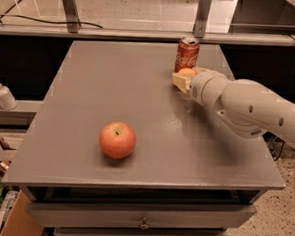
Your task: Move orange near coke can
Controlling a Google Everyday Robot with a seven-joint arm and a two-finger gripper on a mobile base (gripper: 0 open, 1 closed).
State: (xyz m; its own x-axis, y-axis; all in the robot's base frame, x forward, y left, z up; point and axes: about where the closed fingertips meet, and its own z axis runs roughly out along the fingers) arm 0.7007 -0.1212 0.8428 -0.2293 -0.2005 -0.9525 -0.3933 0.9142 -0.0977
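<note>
As I scan from the left, a soap bottle [2, 95] stands off beside the desk [115, 78], and an apple [117, 139] sits toward the desk's front edge. At the back right, the coke can [187, 54] stands upright. The orange [187, 72] is just in front of it, at my end effector [187, 76], whose fingers [179, 82] are opening to release the fruit.

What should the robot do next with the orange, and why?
Probably finish opening the gripper and let go. It seems to be releasing the orange right in front of the coke can, low over the table, so the orange is already near the can. The apple sits far off.
</note>
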